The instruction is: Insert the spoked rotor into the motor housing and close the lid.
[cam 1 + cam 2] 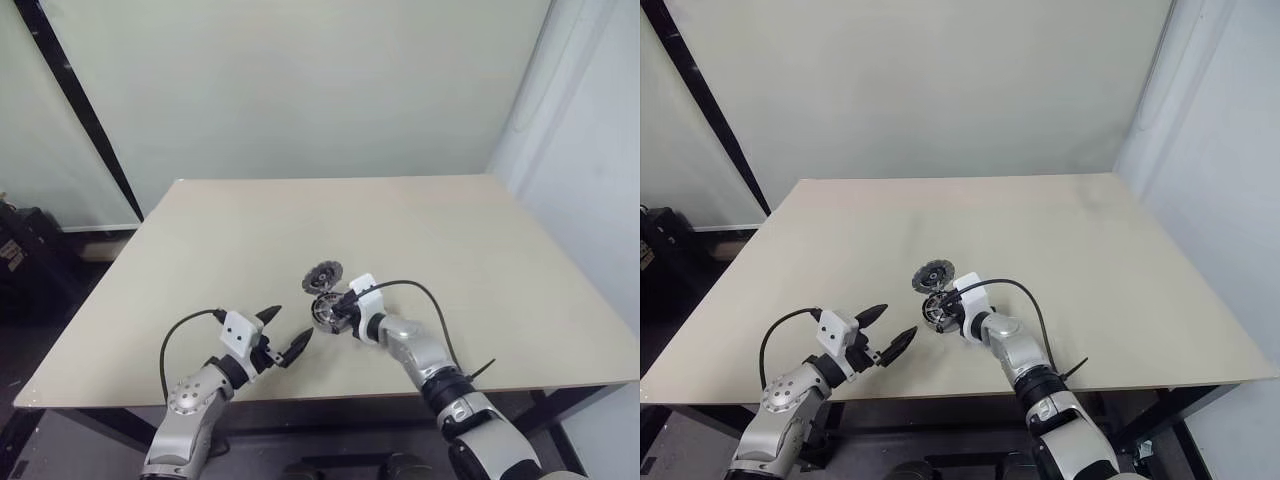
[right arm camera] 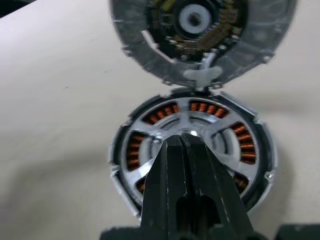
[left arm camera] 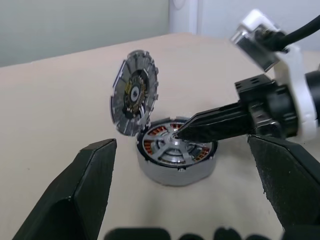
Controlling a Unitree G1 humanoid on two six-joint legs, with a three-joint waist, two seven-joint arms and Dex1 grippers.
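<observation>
The pinched-together black right tool [image 2: 189, 145] covers the hub and near spokes of the flat silver-grey spoked rotor [image 2: 210, 131]. The dark toothed-rim lid [image 2: 202, 35], hinged open, is cropped at the right wrist view's top edge. From the head views, the round copper-wound motor housing [image 1: 324, 312] is too small for detail.

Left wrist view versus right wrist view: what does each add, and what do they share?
Left wrist view alone: the left tool with fingers wide apart, framing the scene, and the right tool seen from the side, its shut tip on the spoked rotor's hub. Right wrist view alone: a close look at the lid's inner face. Both show the rotor seated in the motor housing among copper windings, the lid hinged open, standing up, on the table.
</observation>
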